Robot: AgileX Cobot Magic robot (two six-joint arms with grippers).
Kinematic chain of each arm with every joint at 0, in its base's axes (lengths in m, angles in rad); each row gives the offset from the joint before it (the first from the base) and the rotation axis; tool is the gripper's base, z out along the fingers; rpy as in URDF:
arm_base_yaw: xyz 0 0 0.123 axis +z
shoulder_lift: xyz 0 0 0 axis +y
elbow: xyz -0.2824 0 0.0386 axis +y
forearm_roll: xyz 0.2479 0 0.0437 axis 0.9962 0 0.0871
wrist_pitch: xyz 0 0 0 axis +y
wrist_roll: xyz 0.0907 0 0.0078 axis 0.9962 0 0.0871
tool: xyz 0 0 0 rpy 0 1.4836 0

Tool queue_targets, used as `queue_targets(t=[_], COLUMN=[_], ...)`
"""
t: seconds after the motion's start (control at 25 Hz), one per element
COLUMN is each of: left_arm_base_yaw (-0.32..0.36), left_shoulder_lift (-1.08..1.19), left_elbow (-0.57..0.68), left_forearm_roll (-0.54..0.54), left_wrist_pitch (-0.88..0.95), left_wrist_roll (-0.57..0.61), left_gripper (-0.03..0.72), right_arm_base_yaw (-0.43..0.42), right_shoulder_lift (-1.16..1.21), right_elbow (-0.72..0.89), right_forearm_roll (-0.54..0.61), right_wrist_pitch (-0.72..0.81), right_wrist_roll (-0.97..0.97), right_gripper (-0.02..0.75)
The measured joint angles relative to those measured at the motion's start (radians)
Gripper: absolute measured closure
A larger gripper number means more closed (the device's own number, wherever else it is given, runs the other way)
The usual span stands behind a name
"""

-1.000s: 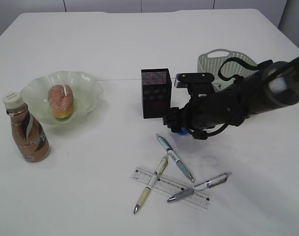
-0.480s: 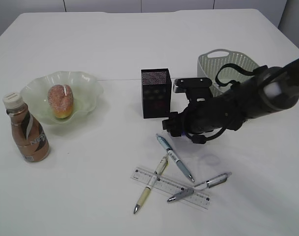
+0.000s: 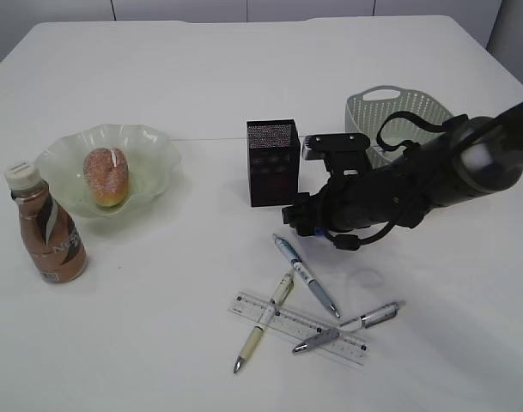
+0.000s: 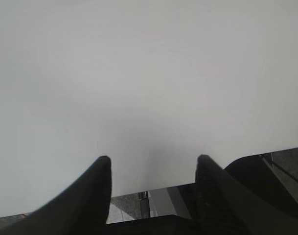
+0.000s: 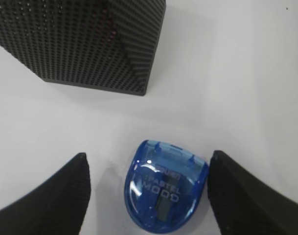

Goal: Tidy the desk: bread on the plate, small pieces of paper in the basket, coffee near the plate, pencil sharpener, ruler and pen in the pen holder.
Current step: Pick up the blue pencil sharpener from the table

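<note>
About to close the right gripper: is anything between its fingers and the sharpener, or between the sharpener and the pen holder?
Nothing visible. The blue pencil sharpener lies on bare table between the open right gripper fingers; the pen holder stands just beyond it.

**Arms and grippers**

Right arm (image 3: 433, 176) reaches in from the right, stretched low and nearly level, wrist leading leftward. Right gripper (image 5: 146, 191) angled down, fingers (image 5: 56, 196) spread wide, nothing clamped. Left gripper (image 4: 151, 188) seen only from its wrist, fingers (image 4: 92, 191) parted, empty.
</note>
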Motion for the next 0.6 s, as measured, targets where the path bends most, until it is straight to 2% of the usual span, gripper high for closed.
queue_targets(t=[0.6], left_arm_base_yaw=[0.0], left_shoulder_lift=[0.0], left_elbow=[0.0], left_forearm_roll=[-0.009], left_wrist_pitch=[0.0], left_wrist_roll=[0.0], left_gripper=[0.292], right_arm_base_yaw=[0.0], right_shoulder_lift=[0.021], right_elbow=[-0.008], right_forearm_roll=[-0.003], right_wrist_pitch=[-0.009], right_wrist_roll=[-0.005], right_gripper=[0.162])
